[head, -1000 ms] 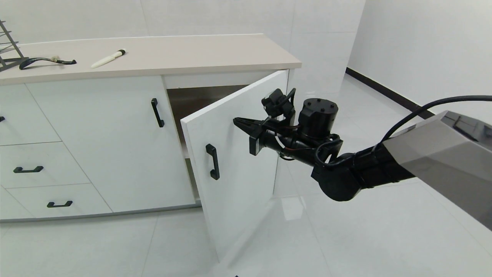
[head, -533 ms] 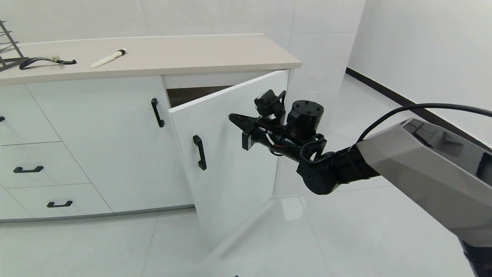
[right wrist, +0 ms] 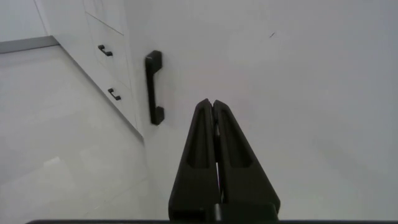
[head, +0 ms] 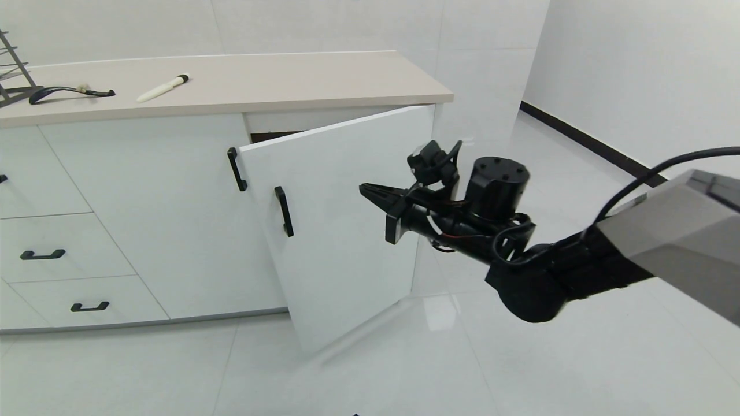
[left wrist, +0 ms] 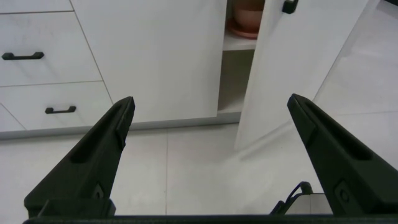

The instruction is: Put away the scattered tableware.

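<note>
Cupboard door [head: 347, 231] now stands nearer shut than a second ago, its gap narrowed to a dark sliver at the top. Right claw [head: 365, 190]: jaws pressed together, empty, close to the door face, near the black handle [head: 284, 211]. Left claw [left wrist: 211, 102]: jaws wide apart, empty, low before the cabinet. Pinkish dish [left wrist: 244, 18]: on the inner shelf. Black ladle [head: 69, 91] and cream-handled knife [head: 163, 87]: lying apart on the desk [head: 289, 75], not yet stowed. Judged part-done; those two remain.
</note>
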### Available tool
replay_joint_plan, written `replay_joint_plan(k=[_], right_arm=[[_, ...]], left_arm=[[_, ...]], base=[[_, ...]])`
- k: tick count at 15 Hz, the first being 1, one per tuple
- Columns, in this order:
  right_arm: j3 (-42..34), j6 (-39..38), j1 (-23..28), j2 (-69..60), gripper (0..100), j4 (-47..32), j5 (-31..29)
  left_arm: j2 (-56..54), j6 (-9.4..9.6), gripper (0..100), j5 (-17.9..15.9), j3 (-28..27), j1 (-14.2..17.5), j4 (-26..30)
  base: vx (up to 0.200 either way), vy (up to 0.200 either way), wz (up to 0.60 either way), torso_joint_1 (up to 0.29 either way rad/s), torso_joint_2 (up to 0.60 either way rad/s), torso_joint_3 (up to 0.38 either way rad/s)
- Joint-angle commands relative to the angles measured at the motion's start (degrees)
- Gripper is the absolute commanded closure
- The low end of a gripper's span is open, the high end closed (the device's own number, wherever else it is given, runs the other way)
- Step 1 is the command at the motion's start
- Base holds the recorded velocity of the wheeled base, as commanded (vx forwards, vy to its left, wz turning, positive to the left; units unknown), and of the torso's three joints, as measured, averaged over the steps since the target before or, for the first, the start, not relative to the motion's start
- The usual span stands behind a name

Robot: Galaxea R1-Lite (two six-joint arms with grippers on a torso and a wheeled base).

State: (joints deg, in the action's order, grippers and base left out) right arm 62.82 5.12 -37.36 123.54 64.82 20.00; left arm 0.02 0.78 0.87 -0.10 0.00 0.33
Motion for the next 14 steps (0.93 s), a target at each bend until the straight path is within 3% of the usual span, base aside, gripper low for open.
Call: replay_joint_plan(k=[1,3,9,14], right_arm=[[-11.1,-1.4,0.4,-13.5,100,2.1,0.0],[-21.3,-1.6,3.0,-24.0,100,2.6,0.0],[-39.7,-1.5,16.4,-45.7,100,1.5,0.3],[-53.7,2.7,35.7,-73.1,100,-4.9,0.1]], left_arm=[[0.0,0.01,0,0.0,0.0,0.0,0.0],[0.0,0.01,0,0.0,0.0,0.0,0.0],[0.0,0.01,0,0.0,0.0,0.0,0.0],[0.0,-0.08,0,0.1,0.0,0.0,0.0]], base=[[0.0,0.0,0.0,0.0,0.0,0.0],[0.0,0.0,0.0,0.0,0.0,0.0],[0.0,0.0,0.0,0.0,0.0,0.0],[0.0,0.0,0.0,0.0,0.0,0.0]])
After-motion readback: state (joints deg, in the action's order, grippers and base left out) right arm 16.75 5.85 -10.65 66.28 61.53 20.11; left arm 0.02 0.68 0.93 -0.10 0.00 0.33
